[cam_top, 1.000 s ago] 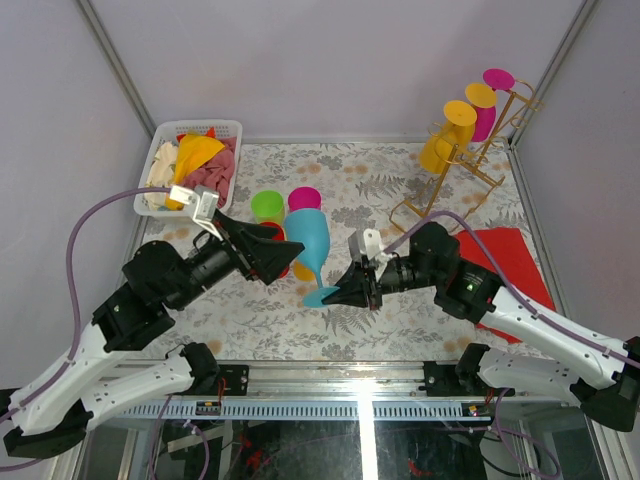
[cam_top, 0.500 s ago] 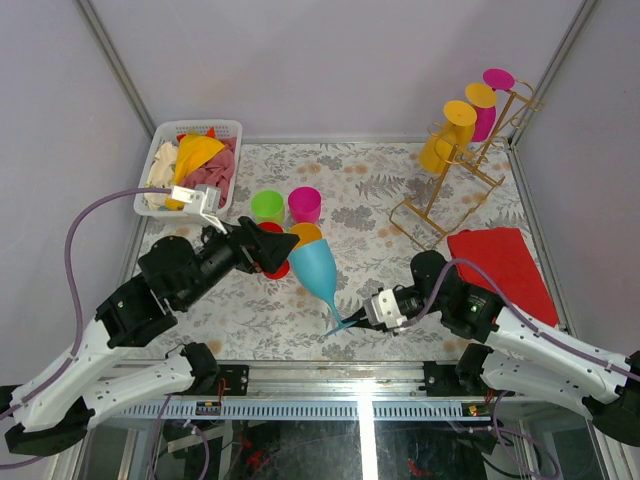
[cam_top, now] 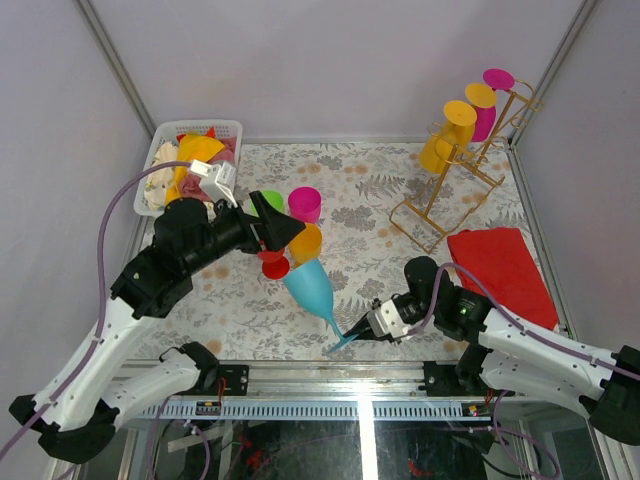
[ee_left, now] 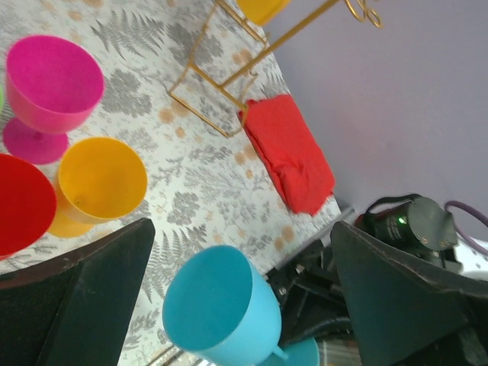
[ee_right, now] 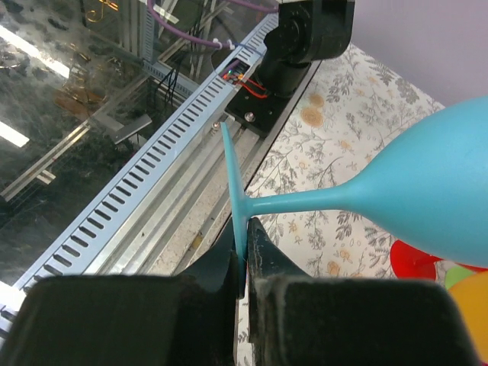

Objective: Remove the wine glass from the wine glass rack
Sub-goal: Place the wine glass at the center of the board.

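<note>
- The right gripper (cam_top: 356,333), pinching the foot of the blue wine glass (cam_top: 310,285), is pulling back toward the near edge of the table (cam_top: 360,195).
- The blue wine glass is slanted, its bowl leaning toward the orange cup (cam_top: 305,242).
- The left gripper (cam_top: 285,232), fingers spread, is drawing away from the glass, over the red cup (cam_top: 273,266).

Lab test cell: aluminium frame (cam_top: 330,372), plain walls (cam_top: 330,60).
</note>
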Robot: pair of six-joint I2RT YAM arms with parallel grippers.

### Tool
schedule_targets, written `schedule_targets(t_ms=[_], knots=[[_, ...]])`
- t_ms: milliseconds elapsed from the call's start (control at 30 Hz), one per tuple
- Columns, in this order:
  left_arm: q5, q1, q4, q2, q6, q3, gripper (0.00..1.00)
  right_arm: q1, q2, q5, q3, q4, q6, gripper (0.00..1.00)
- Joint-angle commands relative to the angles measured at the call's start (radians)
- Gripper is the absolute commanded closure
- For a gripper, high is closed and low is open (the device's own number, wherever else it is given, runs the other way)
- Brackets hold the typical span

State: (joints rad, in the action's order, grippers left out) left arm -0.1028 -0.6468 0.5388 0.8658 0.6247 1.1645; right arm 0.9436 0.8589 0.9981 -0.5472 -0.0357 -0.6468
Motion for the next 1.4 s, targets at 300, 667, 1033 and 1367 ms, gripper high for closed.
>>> schedule_targets(t_ms=[300, 667, 1033, 1367], knots=[[-0.737, 0.134, -0.178, 0.097, 0.071, -0.094, 0.09, -0.102, -0.071, 0.095, 0.089, -0.209, 0.044, 1.0], [-0.851, 0.134, -0.189, 0.11, 0.044, -0.101, 0.2, -0.102, -0.137, 0.047, 0.092, -0.194, 0.056, 1.0], [-0.978, 0.115, -0.191, 0.075, -0.021, -0.105, 0.34, -0.102, -0.138, 0.057, 0.073, -0.209, 0.067, 1.0], [-0.983, 0.049, -0.191, 0.076, -0.071, -0.098, 0.51, -0.101, -0.152, 0.043, 0.07, -0.223, 0.103, 1.0]])
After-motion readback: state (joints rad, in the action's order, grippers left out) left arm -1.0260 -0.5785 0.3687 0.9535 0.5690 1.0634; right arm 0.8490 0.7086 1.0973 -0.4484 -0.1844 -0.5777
